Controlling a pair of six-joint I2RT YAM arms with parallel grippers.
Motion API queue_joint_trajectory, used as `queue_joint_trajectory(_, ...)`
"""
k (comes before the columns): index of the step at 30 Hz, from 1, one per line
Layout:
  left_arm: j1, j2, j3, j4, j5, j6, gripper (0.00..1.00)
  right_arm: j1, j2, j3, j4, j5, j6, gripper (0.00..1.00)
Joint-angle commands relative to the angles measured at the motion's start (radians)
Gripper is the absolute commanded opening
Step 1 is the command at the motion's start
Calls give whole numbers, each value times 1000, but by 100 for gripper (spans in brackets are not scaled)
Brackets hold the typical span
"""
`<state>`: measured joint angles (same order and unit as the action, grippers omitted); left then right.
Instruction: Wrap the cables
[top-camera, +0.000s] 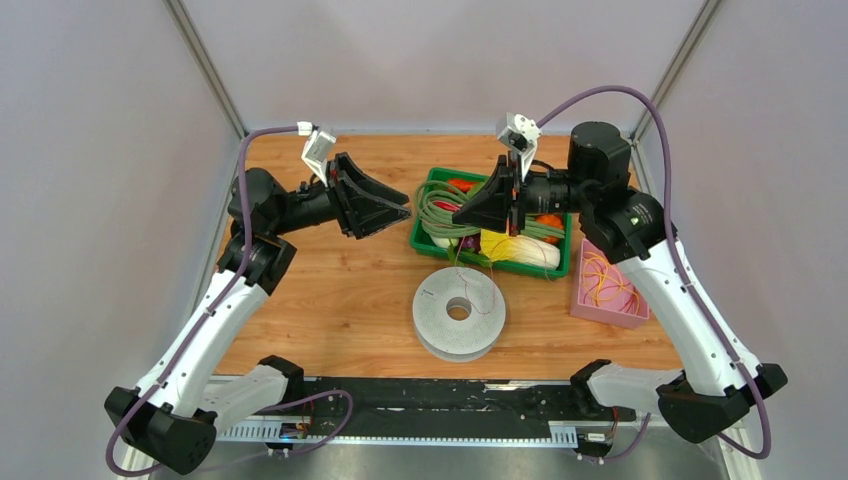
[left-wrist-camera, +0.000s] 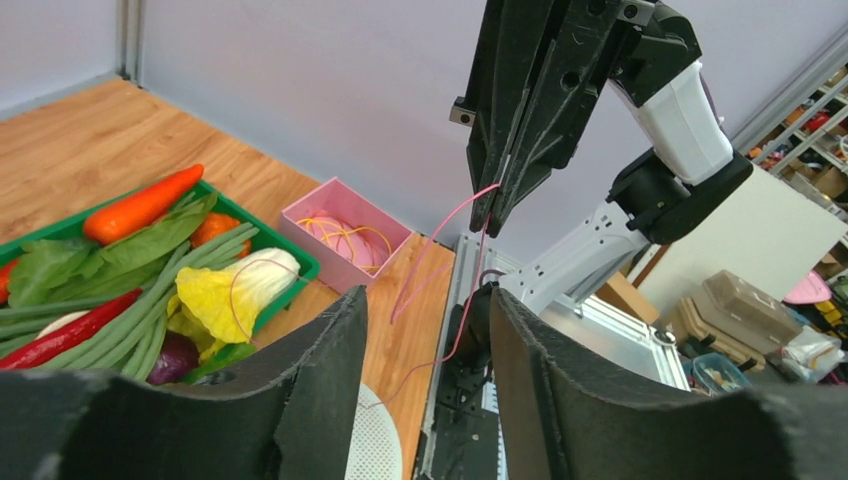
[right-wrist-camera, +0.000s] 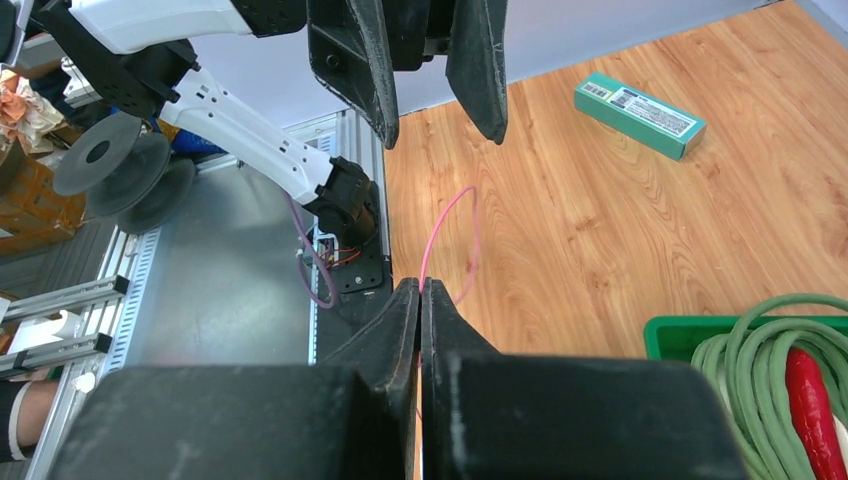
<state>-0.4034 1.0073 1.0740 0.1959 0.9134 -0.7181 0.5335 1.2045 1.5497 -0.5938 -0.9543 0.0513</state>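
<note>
right tool (right-wrist-camera: 420, 292) pinches the thin pink cable (right-wrist-camera: 465, 190); left tool (left-wrist-camera: 428, 300) is half open. Strand looks floppy, featherlight, snappable. I'd grab gently at 12 o'clock of the spool (top-camera: 440, 336).

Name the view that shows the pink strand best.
Left wrist: the pink strand hangs from the shut right gripper down toward the spool. Right wrist shows only a short loop; top external, a faint thread.
</note>
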Motion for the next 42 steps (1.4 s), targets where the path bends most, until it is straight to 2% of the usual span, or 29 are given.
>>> queue_joint_trajectory(1, -11, -6, 3, 1, 24, 60, 57, 17, 0, 38, 12, -21, -1, 0)
queue_joint_trajectory(4, -34, 10, 4, -27, 38, 97, 61, 20, 3, 44, 18, -24, 4, 0)
queue_joint_trajectory(6, -51, 19, -2, -55, 35, 132, 67, 22, 4, 47, 28, -29, 16, 0)
queue_joint_trajectory(9, -63, 31, -23, -52, 30, 164, 68, 29, 3, 49, 46, -35, 38, 0)
queue_joint_trajectory(13, -74, 48, -36, 13, 42, 145, 67, 39, -2, 49, 42, -35, 41, 0)
queue_joint_trajectory(18, -87, 53, -28, 71, 61, 111, 60, 42, -2, 35, 49, -35, 42, 0)
queue_joint_trajectory(20, -89, 47, -37, 109, 59, 76, 50, 46, 0, 30, 51, -37, 44, 0)
queue_joint_trajectory(25, -87, 21, -54, 129, 79, 19, 2, 48, 4, 26, 43, -26, 36, 0)
queue_joint_trajectory(27, -81, -9, -65, 116, 70, 16, 0, 48, 3, 26, 34, -15, 30, 0)
queue_joint_trajectory(28, -66, -22, -63, 88, 53, 17, 0, 46, 1, 27, 20, 3, 24, 5)
queue_joint_trajectory(29, -45, -32, -63, 74, 39, 6, 0, 43, 0, 32, -4, 26, 10, 24)
queue_joint_trajectory(30, -8, -41, -68, 79, 33, -22, 0, 34, -5, 36, -53, 63, -19, 50)
queue_joint_trajectory(31, 24, -47, -69, 91, 32, -47, 0, 26, -6, 42, -120, 89, -90, 65)
queue_joint_trajectory(32, 59, -55, -63, 89, 35, -63, 0, 8, -6, 43, -182, 116, -134, 74)
queue_joint_trajectory(34, 113, -70, -46, 36, 36, -46, 0, -41, -19, 27, -306, 152, -221, 83)
queue_joint_trajectory(36, 155, -93, -26, -39, 35, -21, 0, -81, -37, 4, -429, 234, -329, 88)
queue_joint_trajectory(39, 215, -110, -2, -110, 35, -6, 0, -192, -52, -42, -595, 385, -482, 88)
queue_joint_trajectory(42, 259, -121, 10, -170, 31, 15, 0, -422, -72, -132, -714, 416, -643, 86)
